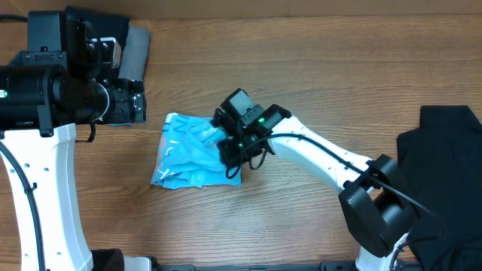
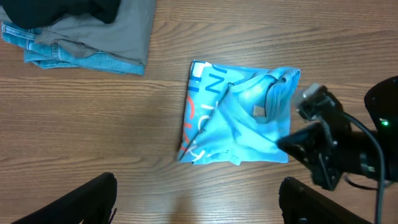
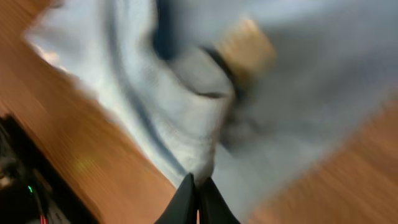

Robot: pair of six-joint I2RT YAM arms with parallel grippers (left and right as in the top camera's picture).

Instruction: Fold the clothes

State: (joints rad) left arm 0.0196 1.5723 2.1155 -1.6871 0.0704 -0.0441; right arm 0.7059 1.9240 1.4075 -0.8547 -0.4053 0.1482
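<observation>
The clothes are a light sky-blue T-shirt (image 1: 192, 150) lying bunched in a rough square at the table's middle, and a plain black garment (image 1: 444, 173) at the right edge. In the left wrist view the T-shirt (image 2: 236, 115) shows white and orange-red lettering. My right gripper (image 1: 230, 154) sits at the shirt's right edge, and in its own blurred view it (image 3: 198, 182) is shut on a raised fold of the blue fabric (image 3: 186, 93). My left gripper (image 2: 199, 205) is open, well above bare wood short of the shirt, with nothing between its fingers (image 2: 87, 199).
A pile of garments lies at the table's far left: grey fabric (image 2: 106, 31) over blue denim (image 2: 56, 53), with something black on top. The grey piece (image 1: 134, 53) also shows beside the left arm overhead. Bare wood surrounds the shirt.
</observation>
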